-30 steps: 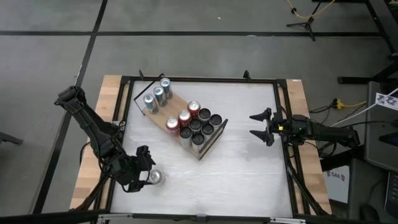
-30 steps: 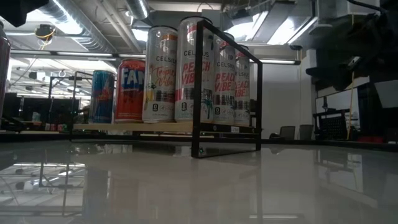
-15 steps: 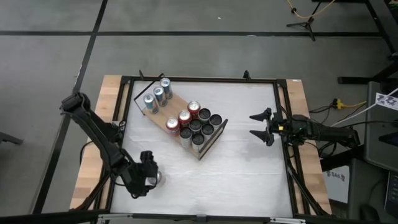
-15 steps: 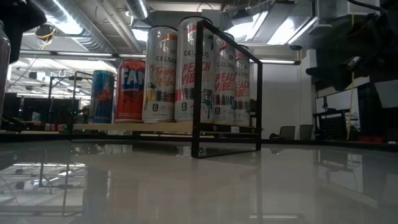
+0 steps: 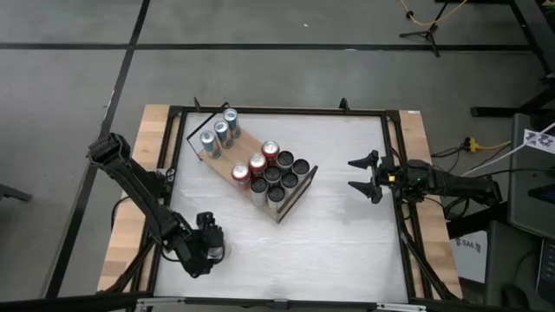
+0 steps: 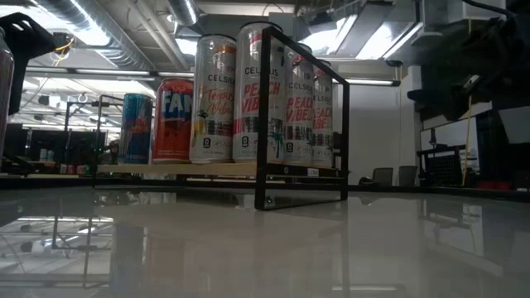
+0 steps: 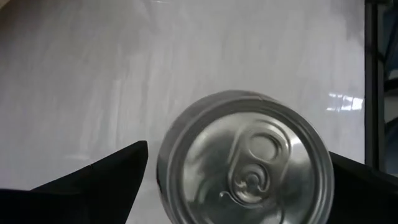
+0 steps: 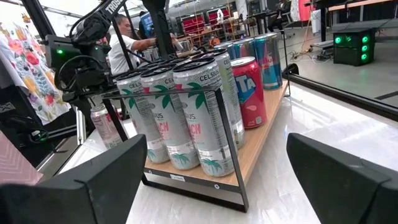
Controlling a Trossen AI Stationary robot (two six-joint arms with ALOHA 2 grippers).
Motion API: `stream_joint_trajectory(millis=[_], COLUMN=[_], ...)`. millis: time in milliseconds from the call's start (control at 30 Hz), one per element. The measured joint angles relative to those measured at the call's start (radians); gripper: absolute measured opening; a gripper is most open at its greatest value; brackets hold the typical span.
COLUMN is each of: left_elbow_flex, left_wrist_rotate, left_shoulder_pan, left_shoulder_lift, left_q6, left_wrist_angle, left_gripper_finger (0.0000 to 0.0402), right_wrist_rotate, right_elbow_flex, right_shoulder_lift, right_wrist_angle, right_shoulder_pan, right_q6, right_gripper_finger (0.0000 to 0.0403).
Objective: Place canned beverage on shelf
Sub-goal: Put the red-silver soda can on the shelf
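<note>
Left gripper (image 5: 211, 249) hanging spread wide around upright silver can (image 7: 244, 157), near-left on the white table (image 5: 347, 234) | right gripper (image 5: 362, 175) waiting parted at right edge | shelf (image 5: 254, 165) standing far-centre, holding cans.

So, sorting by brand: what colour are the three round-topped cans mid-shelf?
Red cans with silver tops, clearest in the high view.

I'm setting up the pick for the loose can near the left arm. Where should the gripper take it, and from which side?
Grip the loose can across its round side wall, coming down from above. It stands upright on the table with its top facing the left gripper, whose open fingers already sit on either side of it. That looks workable.
</note>
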Motion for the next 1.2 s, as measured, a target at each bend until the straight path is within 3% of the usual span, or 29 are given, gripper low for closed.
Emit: stream_joint_trajectory(millis=[167, 533, 933, 1200], left_elbow_flex=[0.000, 0.000, 0.000, 0.000], left_wrist_rotate=[-0.004, -0.039, -0.115, -0.104], left_shoulder_pan=[0.000, 0.027, 0.151, 0.235], left_shoulder_lift=[0.000, -0.001, -0.001, -0.002], left_q6=[-0.093, -0.322, -0.482, -0.567], left_wrist_angle=[0.000, 0.000, -0.051, -0.098], left_gripper_finger=[0.0382, 0.0288, 0.0297, 0.0299], right_wrist_rotate=[0.000, 0.000, 0.000, 0.000], right_elbow_flex=[0.000, 0.000, 0.000, 0.000], right_shoulder_lift=[0.000, 0.000, 0.000, 0.000], right_wrist_angle=[0.000, 0.000, 0.001, 0.001], right_shoulder_pan=[0.000, 0.000, 0.000, 0.000], right_q6=[0.000, 0.000, 0.000, 0.000], right_gripper_finger=[0.0381, 0.0381, 0.0381, 0.0381])
